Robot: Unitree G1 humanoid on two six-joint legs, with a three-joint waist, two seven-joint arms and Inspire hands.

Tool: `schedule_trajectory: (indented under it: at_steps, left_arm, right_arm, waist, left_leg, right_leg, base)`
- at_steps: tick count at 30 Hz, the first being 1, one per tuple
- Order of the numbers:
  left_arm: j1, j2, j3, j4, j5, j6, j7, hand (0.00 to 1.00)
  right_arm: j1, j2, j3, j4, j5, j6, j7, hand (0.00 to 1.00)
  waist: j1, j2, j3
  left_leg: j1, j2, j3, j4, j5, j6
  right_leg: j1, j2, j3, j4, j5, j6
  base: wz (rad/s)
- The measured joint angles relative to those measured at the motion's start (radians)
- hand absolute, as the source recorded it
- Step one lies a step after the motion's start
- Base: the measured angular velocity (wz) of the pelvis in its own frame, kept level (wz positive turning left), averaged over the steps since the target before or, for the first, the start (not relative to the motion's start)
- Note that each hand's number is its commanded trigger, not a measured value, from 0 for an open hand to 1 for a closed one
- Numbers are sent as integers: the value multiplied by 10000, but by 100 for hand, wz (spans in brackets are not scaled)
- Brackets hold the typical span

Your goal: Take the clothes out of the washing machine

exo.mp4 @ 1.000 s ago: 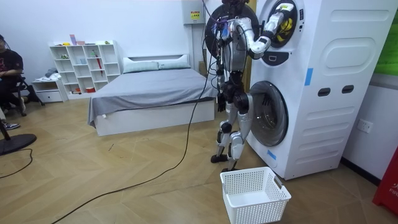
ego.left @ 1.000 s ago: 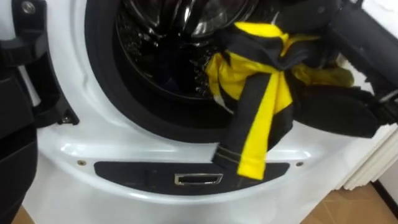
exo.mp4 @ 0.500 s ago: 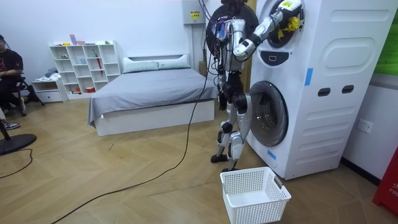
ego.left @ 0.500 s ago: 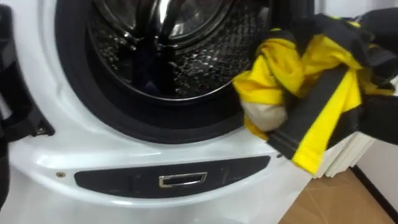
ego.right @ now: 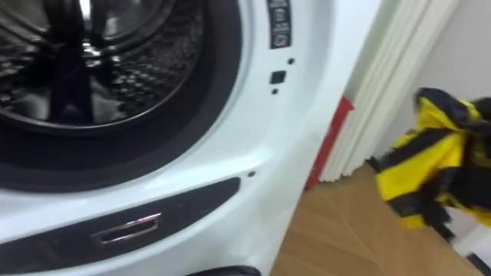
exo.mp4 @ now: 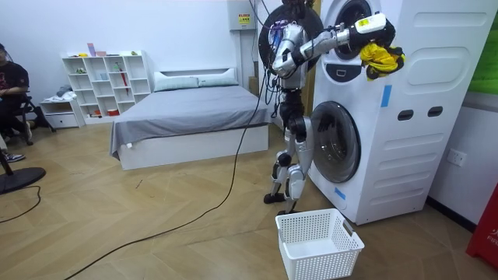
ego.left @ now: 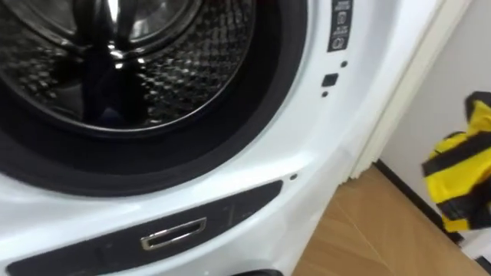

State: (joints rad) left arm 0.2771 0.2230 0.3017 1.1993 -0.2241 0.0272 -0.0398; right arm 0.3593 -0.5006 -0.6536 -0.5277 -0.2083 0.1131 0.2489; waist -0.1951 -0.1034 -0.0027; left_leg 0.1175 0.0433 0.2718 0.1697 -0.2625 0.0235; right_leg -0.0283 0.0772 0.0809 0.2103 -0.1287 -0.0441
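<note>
The upper washing machine's open drum (ego.left: 115,61) is dark and shiny inside, ringed by a black seal, and I see no clothes in the part that shows. A yellow and black garment (ego.left: 460,180) hangs in the air to the right of the machine, clear of the drum, above the wooden floor. In the room view my right hand (exo.mp4: 372,23) is stretched out across the machine's front at the height of the upper door, and the garment (exo.mp4: 380,56) dangles from it. I stand close to the stacked machines, facing them.
A white laundry basket (exo.mp4: 319,243) sits on the floor by my feet, in front of the lower washer's door (exo.mp4: 336,152). A red object (ego.right: 330,153) stands beside the machine. A bed (exo.mp4: 187,117) and a seated person (exo.mp4: 12,85) are farther off.
My right arm has swung out to the right, carrying the garment from the drum's rim clear of the machine. The eye views have shifted right as well.
</note>
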Motion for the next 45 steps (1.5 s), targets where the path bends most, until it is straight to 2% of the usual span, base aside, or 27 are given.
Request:
schedule_trajectory:
  at_steps: [4,5,6,9,16,18,20,23,25,27,28,30,34,35,37,40,43,44,45]
  left_arm:
    - [13,15,-12,4,0,-18,1,0]
    - [14,43,-37,4,2,-16,1,0]
    - [23,81,-81,5,0,-12,1,0]
    - [29,181,-106,36,-20,-4,1,0]
    - [-33,380,-295,43,-27,51,5,0]
    - [-52,454,-524,81,-50,141,33,0]
    - [-141,584,-1040,112,-119,181,66,0]
    - [-614,649,-1585,113,-422,175,69,0]
    - [-832,610,-1902,121,-583,210,69,0]
    - [-1068,608,-2100,87,-578,254,68,0]
    - [-1133,613,-2100,86,-579,273,69,0]
    - [-1183,613,-2112,3,-597,350,69,0]
    - [-1580,637,-2303,-68,-583,373,68,0]
    - [-1668,612,-2393,-109,-584,370,67,0]
    - [-1717,562,-2543,-166,-584,377,68,0]
    - [-1722,533,-2892,-273,-595,385,69,0]
    - [-1726,370,-3034,-321,-610,400,74,0]
    - [-1782,313,-3114,-361,-611,469,74,0]
    - [-1886,310,-3186,-356,-612,565,79,0]
  right_arm:
    - [660,158,-6,354,-485,68,-84,100]
    - [710,322,24,447,-672,141,-65,100]
    - [712,393,68,542,-870,199,-44,100]
    - [711,417,67,832,-1101,207,-23,100]
    - [709,420,153,900,-1499,516,330,100]
    - [699,422,415,946,-1497,599,366,100]
    - [302,430,1166,1396,-1577,618,367,100]
    - [-131,513,1945,2541,-1658,654,358,100]
    - [-371,520,2298,2975,-1729,848,366,100]
    - [-660,525,2507,3573,-1638,787,274,100]
    - [-707,526,2540,3754,-1626,783,186,100]
    - [-1252,526,2803,4748,-1708,774,-188,100]
    - [-2147,533,3198,6135,-1925,761,-663,100]
    - [-2348,540,3309,6470,-1923,645,-722,100]
    - [-2499,601,3456,6873,-1915,565,-881,100]
    - [-2714,768,3856,7372,-1866,445,-1280,100]
    - [-3038,785,4146,8442,-1875,167,-1513,100]
    - [-3147,836,4169,8906,-1929,80,-1657,100]
    - [-3297,959,4205,9535,-1936,40,-1854,100]
  waist:
    - [-6,-108,2]
    - [45,-99,-12]
    - [49,-134,11]
    - [10,-187,47]
    - [29,-228,48]
    - [48,-222,54]
    - [101,-178,67]
    - [152,16,56]
    - [257,257,110]
    - [320,551,74]
    - [331,644,92]
    - [294,1011,102]
    - [287,1315,92]
    - [293,1373,101]
    - [311,1484,52]
    - [355,1644,61]
    - [386,1875,42]
    - [381,1983,66]
    - [381,2031,54]
  left_leg:
    - [184,75,92,-23,-41,-73]
    - [197,128,240,-13,-53,-94]
    - [228,137,312,-11,-58,-103]
    - [273,159,468,-6,-63,-114]
    - [120,155,812,-9,-68,-115]
    - [128,156,885,-9,-72,-114]
    - [66,186,1079,-9,-87,-120]
    - [-371,207,1114,98,-181,-63]
    - [-627,183,1172,228,-203,-20]
    - [-1055,162,1337,360,-221,12]
    - [-1132,154,1332,369,-219,18]
    - [-1426,133,1355,417,-205,41]
    - [-1916,100,1361,531,-160,75]
    - [-1997,91,1361,529,-113,72]
    - [-2101,34,1332,534,-87,58]
    - [-2361,9,1322,560,-59,67]
    - [-2620,-12,1325,648,-48,87]
    - [-2676,-14,1326,637,-19,128]
    - [-2728,-28,1317,630,6,153]
  right_leg:
    - [100,90,111,-79,-8,-28]
    - [113,121,170,-89,-3,-43]
    - [118,143,224,-102,12,-68]
    - [72,186,373,-106,17,-76]
    - [-269,221,633,-25,71,-67]
    - [-282,246,705,-37,112,-63]
    - [-304,288,835,-29,181,-51]
    - [-837,286,844,170,231,-8]
    - [-1164,262,838,353,236,2]
    - [-1659,225,802,486,258,36]
    - [-1731,215,796,491,263,43]
    - [-2049,193,805,567,265,47]
    - [-2644,159,806,846,256,52]
    - [-2720,150,805,840,259,49]
    - [-2799,143,789,834,256,43]
    - [-3109,122,771,925,262,32]
    - [-3364,47,634,1013,260,34]
    - [-3422,4,588,1010,259,36]
    - [-3491,-35,552,1055,252,46]
  base:
    - [-9]
    - [-18]
    - [-18]
    - [-15]
    - [-18]
    - [-19]
    - [-23]
    - [-11]
    - [-20]
    - [-25]
    - [-10]
    - [-5]
    - [-2]
    - [4]
    - [6]
    - [0]
    - [5]
    - [12]
    - [12]
